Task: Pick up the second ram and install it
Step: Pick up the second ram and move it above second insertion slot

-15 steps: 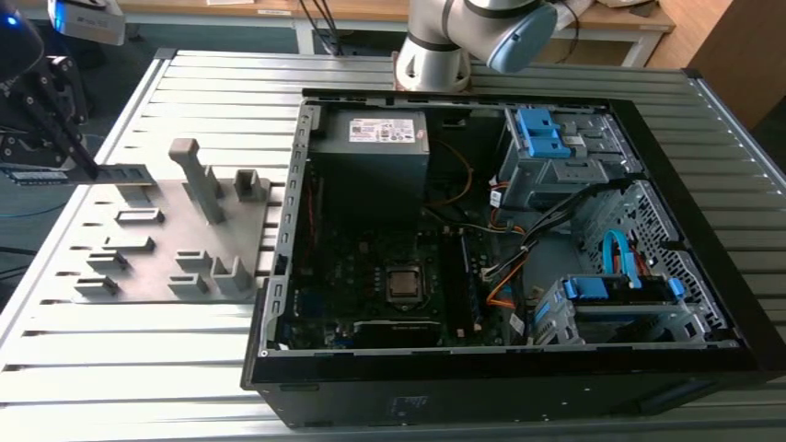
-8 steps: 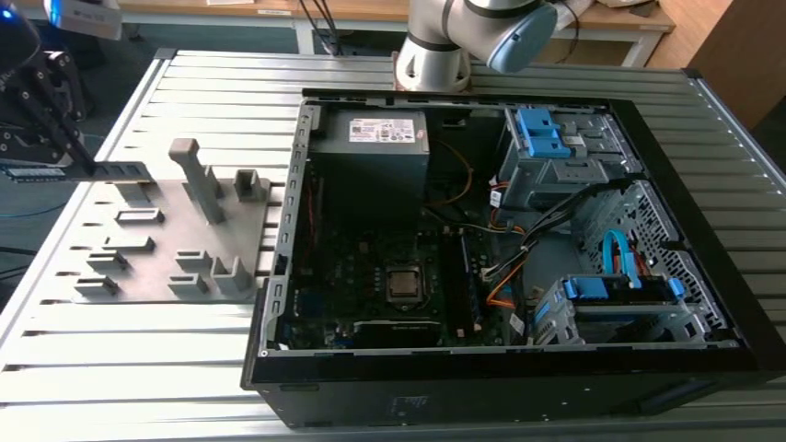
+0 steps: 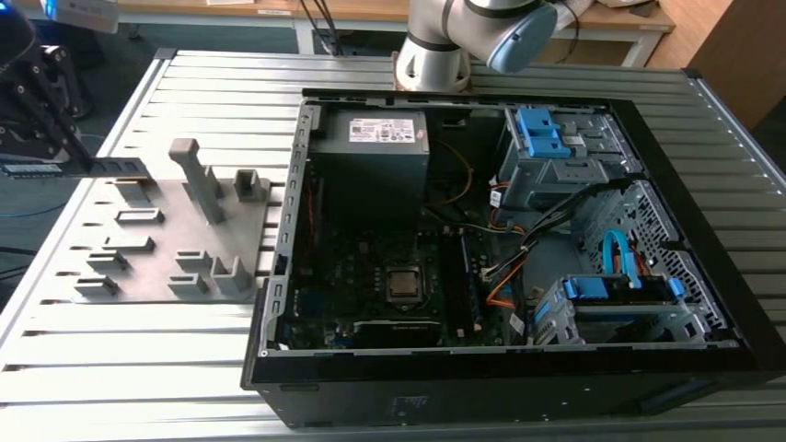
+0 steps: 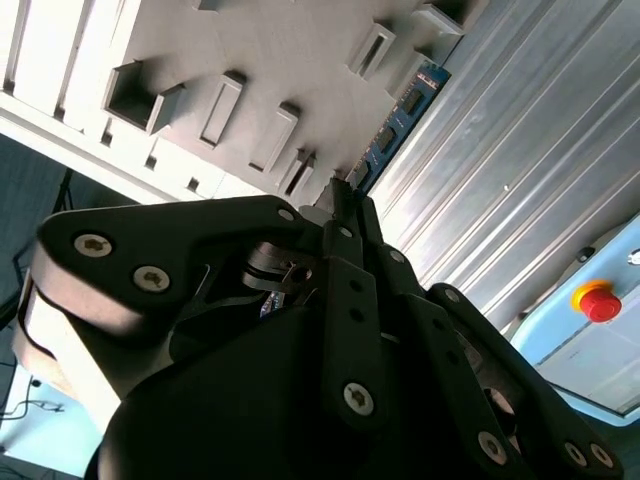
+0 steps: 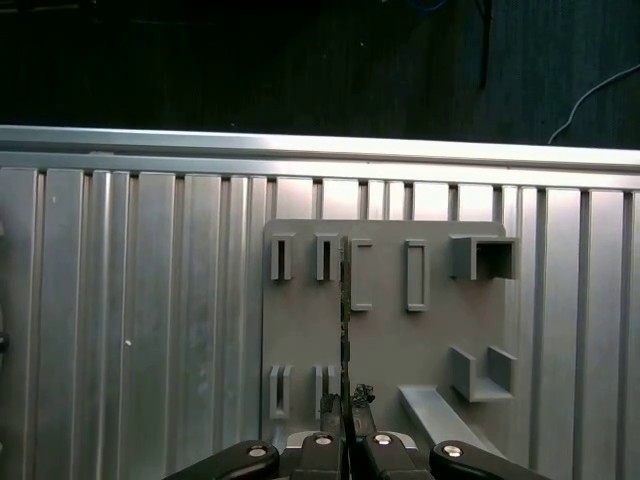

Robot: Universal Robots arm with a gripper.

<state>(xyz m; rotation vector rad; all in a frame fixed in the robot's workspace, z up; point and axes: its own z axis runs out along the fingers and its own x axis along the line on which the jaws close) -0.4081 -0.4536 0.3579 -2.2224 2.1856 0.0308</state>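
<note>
The arm [image 3: 433, 51] is showing rounded silver-grey joint housings, and a pale blue cap [image 3: 516, 41] is closing off one of them. The gripper [image 5: 345, 400] is presenting matte black linkage bars in both wrist views, with small silver screw heads [image 5: 381, 439] sitting at the pivots. In the second wrist view, broad black links are carrying round recessed screws [image 4: 358, 398], a bare metal pin [image 4: 265, 262] is glinting between them, and the fingers [image 4: 358, 225] are tapering narrow and black.
</note>
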